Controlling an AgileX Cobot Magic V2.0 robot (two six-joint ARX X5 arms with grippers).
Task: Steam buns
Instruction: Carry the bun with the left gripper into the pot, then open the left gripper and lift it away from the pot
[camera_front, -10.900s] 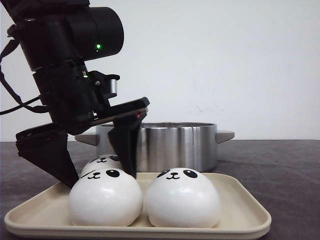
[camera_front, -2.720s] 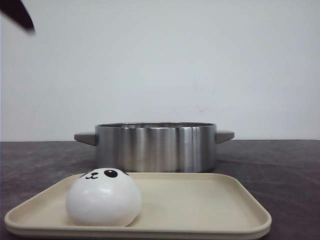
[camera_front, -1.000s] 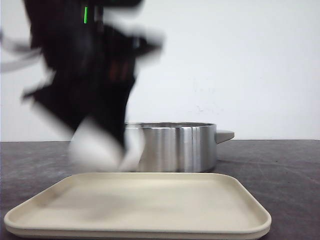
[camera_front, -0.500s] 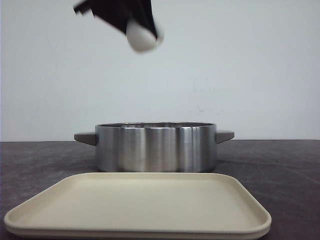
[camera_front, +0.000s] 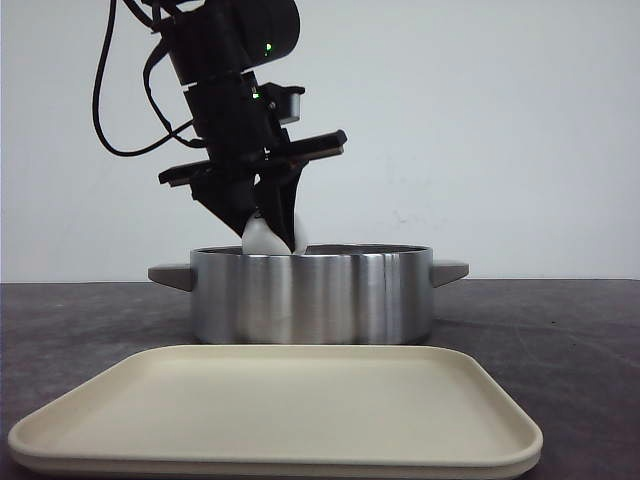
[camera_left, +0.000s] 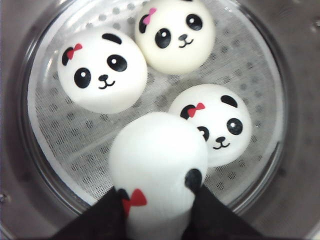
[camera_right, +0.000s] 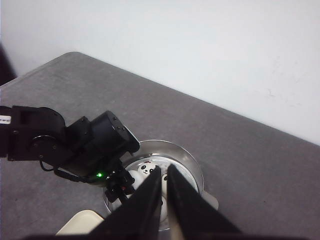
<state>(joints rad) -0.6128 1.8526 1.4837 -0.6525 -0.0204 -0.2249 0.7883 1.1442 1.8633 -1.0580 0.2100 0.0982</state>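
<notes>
Now your left fingers (camera_left: 157, 220) pinch the last bun (camera_left: 157, 165) over the pot (camera_front: 310, 292); lower gently into the free gap beside the three (camera_left: 102, 70), then release. Right fingers (camera_right: 164, 195) nearly pressed together.

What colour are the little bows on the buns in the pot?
Red on two buns, pink on the third; the left wrist view shows them best.

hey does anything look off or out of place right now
Nothing is spilled or damaged. The only oddity: the bun in the left gripper is squeezed tall, hanging over three buns sitting in the pot.
</notes>
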